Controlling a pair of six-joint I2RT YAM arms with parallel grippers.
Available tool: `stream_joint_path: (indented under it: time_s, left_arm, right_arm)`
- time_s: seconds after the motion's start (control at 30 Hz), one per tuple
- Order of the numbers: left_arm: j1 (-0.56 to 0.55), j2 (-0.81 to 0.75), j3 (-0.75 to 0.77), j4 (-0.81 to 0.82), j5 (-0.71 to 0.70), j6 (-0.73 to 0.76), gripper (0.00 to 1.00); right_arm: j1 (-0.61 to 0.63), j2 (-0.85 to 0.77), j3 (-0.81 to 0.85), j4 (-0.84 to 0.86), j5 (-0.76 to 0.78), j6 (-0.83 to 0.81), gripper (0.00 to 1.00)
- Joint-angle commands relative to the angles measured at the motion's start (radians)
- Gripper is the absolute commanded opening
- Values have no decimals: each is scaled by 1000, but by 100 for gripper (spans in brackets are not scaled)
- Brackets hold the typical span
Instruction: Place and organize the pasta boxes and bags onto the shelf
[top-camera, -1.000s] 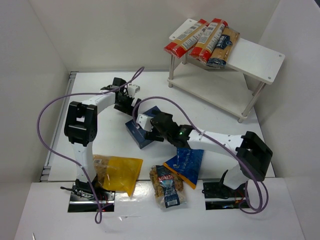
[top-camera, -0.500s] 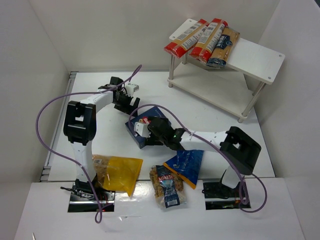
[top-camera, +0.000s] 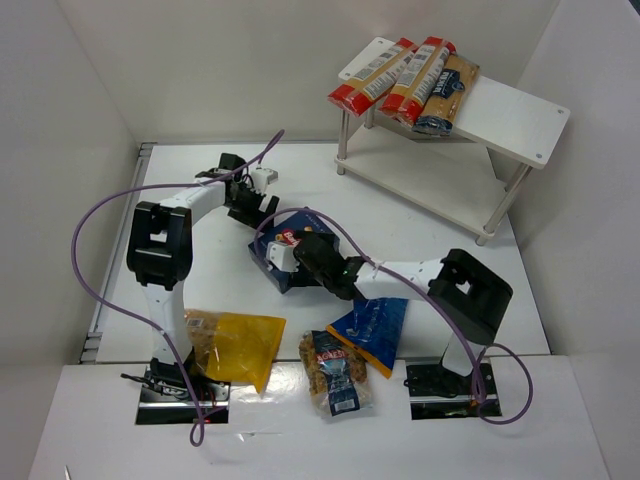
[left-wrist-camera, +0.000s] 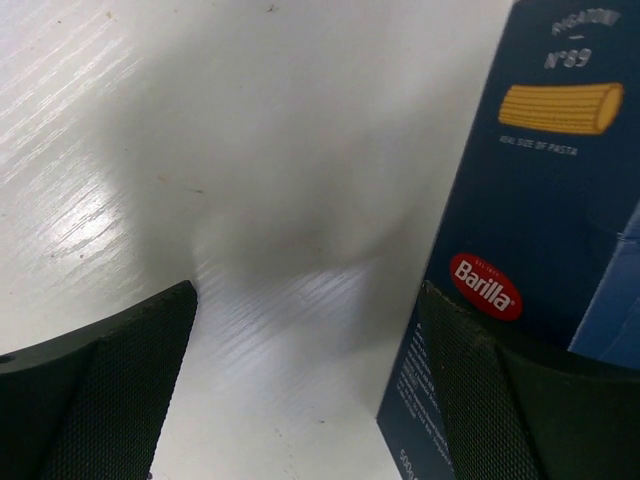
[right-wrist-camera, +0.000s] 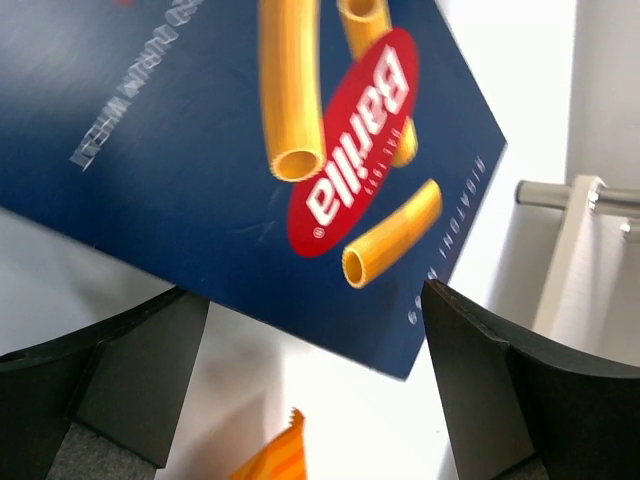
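The dark blue pasta box (top-camera: 305, 228) lies on the table between my two grippers. In the left wrist view its face with the red logo (left-wrist-camera: 545, 200) stands right against the right finger (left-wrist-camera: 480, 390). My left gripper (top-camera: 255, 200) (left-wrist-camera: 308, 300) is open at the box's far-left end, with bare table between its jaws. My right gripper (top-camera: 290, 256) (right-wrist-camera: 312, 300) is open at the box's near side, and the box face (right-wrist-camera: 250, 150) fills the view just beyond its fingertips. The white shelf (top-camera: 510, 110) stands at the back right.
Long red-ended spaghetti packs (top-camera: 400, 75) lie on the shelf's top board. Near the arm bases lie the yellow bag (top-camera: 235, 345), the clear bag with a dark label (top-camera: 335, 372) and the blue bag with an orange top (top-camera: 372, 325) (right-wrist-camera: 275, 455). A shelf leg (right-wrist-camera: 565, 250) shows at right.
My right gripper has come down. The box has shifted a little, and its red logo now shows. The left gripper has barely moved.
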Motion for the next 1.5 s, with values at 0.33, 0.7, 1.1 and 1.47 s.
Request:
stream_joint_path:
  time_s: [0.33,0.7,1.1,1.47]
  left_arm:
    - [-3,65,-18,-130,50,45,96]
    - [-3,65,-18,-157,59,55,92]
    - [-3,65,-47,-176,91,84,92]
    - [6,65,-67,-216,177,120,84]
  right_arm:
    - [-31,39,189,146,74,6,94]
    - [-31,79,352,30,42,104,94]
    - [-31,148,566,-139,2,170,94]
    - [-31,255,803,-299,-60,239,94]
